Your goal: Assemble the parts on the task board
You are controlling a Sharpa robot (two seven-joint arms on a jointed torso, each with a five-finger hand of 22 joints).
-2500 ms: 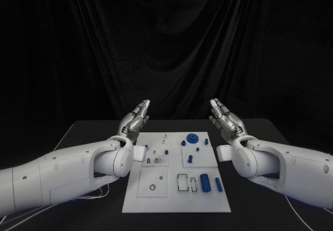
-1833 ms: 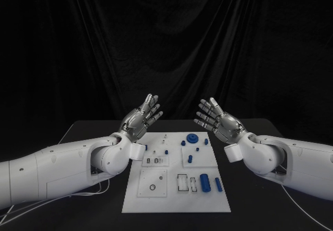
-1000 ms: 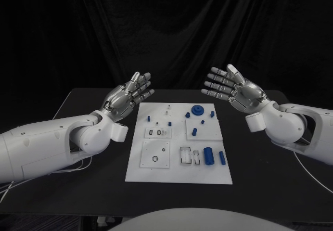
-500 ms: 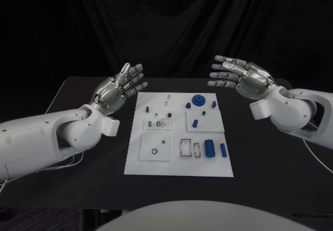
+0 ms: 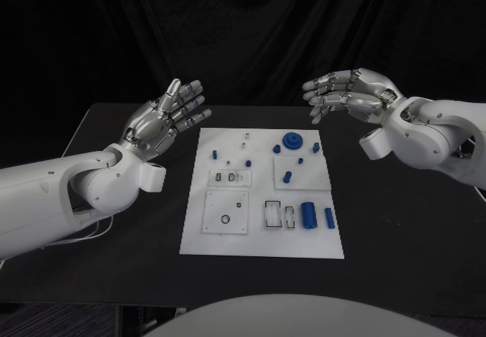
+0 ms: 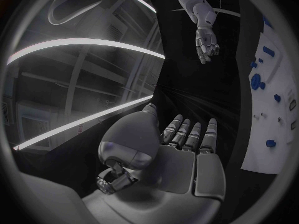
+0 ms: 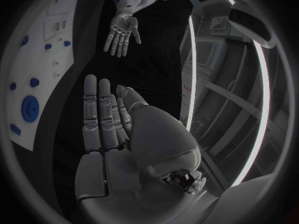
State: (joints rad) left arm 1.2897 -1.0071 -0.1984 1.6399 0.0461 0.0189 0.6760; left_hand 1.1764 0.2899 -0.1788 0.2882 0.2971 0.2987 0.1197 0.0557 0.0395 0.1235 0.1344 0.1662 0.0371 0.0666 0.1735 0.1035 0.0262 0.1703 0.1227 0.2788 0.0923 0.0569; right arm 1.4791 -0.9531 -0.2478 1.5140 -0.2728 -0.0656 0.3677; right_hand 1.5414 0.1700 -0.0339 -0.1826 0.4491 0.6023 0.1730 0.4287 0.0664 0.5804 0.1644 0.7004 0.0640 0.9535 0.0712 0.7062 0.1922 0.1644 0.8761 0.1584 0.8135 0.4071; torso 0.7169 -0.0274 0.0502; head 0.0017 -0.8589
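White task board between two raised hands

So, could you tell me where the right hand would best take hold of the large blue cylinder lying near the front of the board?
Probably across the round sides of the large blue cylinder, at mid-length, coming from above. It lies flat on the task board, with close neighbours alongside, so fingers need care. The right hand is empty.

Both the left hand and right hand are raised, and the right has turned its palm more downward.
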